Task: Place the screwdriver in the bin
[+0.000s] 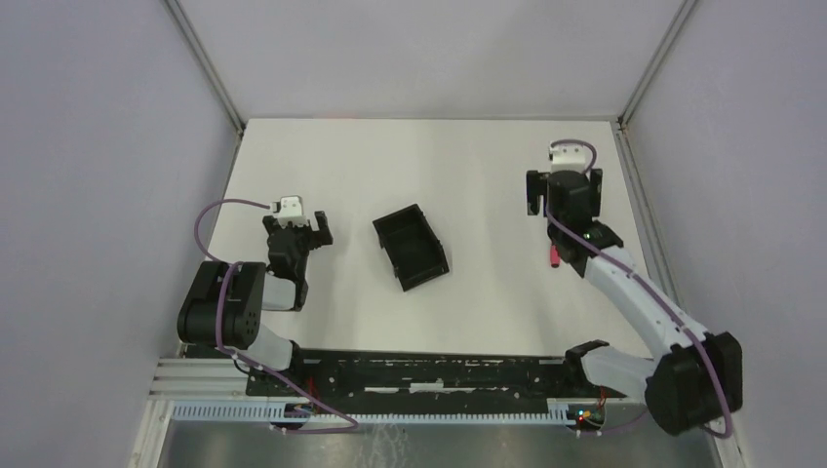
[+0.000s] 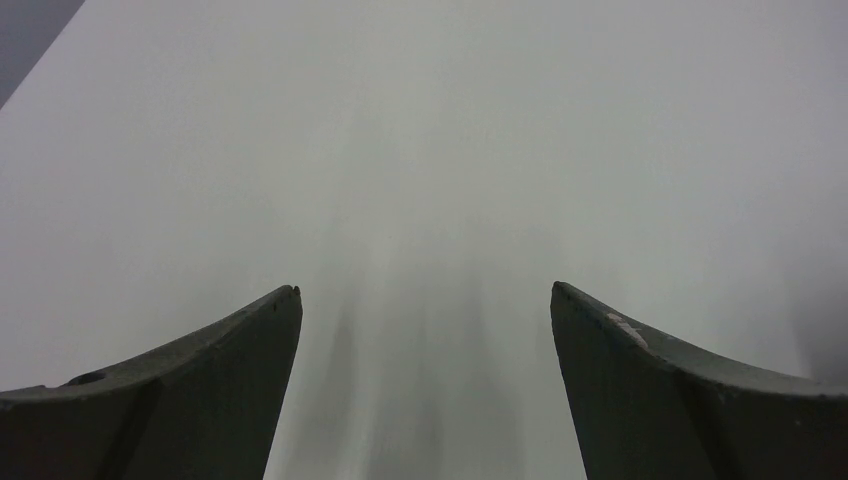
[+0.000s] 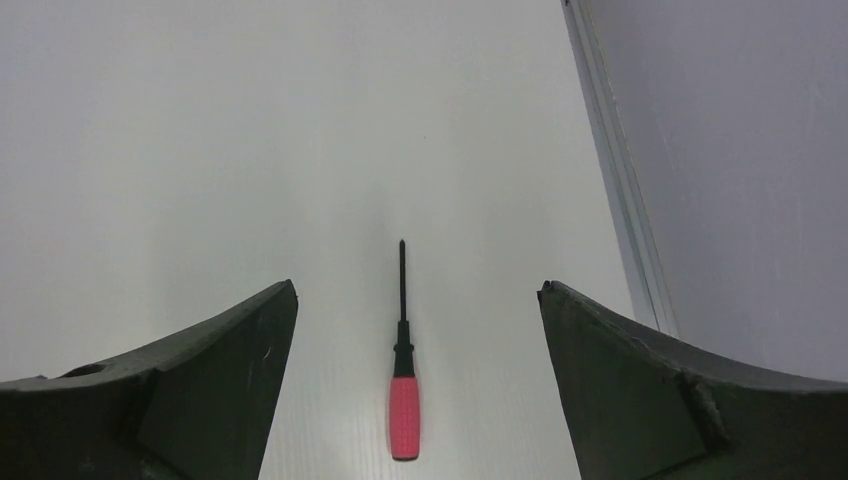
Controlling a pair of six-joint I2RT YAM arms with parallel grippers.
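1. White counter [image 1: 468, 156], boxed in by pale grey walls, with both arm bases bolted along a black rail at the near edge.
2. Nearest, on the left: left hand [image 2: 425, 290] spread wide and holding nothing, with only blurred bare counter between its two dark fingers.
3. A little farther, mid-counter: black bin [image 1: 389, 255], set askew to the counter edges, between the two hands and apart from both.
4. Farther right: screwdriver [image 3: 403, 350] lying flat on the counter, outside the bin and well apart from it, red handle toward the near edge, thin black shaft pointing away. From above, only a bit of red showing beside the right arm.
5. Over it: right hand [image 3: 417, 284] spread wide, one finger on either side of the screwdriver, clear gaps both ways, gripping nothing.
6. Farthest: pale metal strip where counter meets right wall, just beyond the right hand.
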